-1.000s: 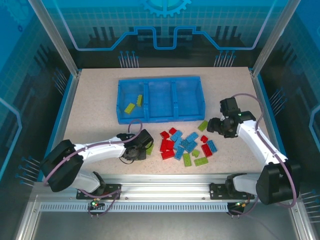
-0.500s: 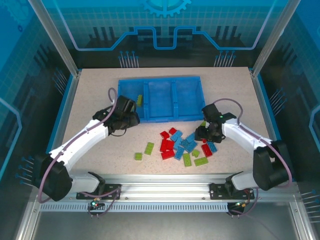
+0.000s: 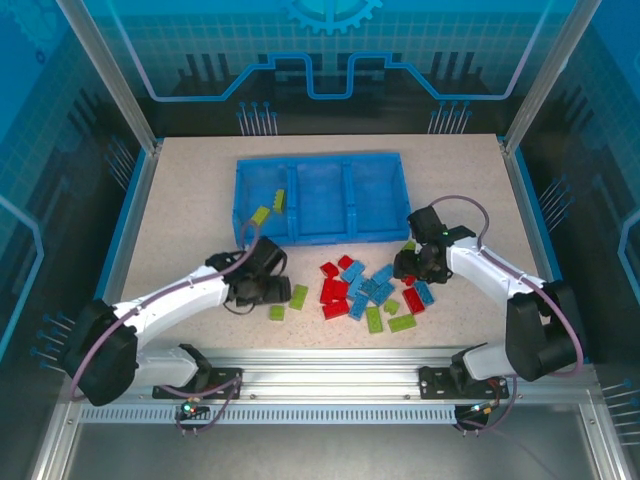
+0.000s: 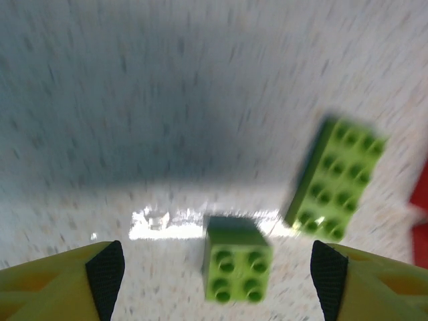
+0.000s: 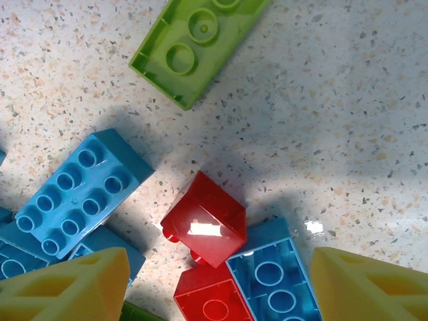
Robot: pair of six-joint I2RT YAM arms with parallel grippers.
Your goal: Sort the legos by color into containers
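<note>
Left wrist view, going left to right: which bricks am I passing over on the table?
small yellow-green 2x2 brick → longer yellow-green 2x4 brick → red brick, cut off by the right edge of the picture.

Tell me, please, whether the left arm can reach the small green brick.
Probably yes: the left gripper is open with the small green brick lying between its fingers, apart from the long green brick beside it.

Tray [image 3: 320,158], two green legos [image 3: 261,215] in left compartment, mixed pile [image 3: 372,291] nearby
</note>
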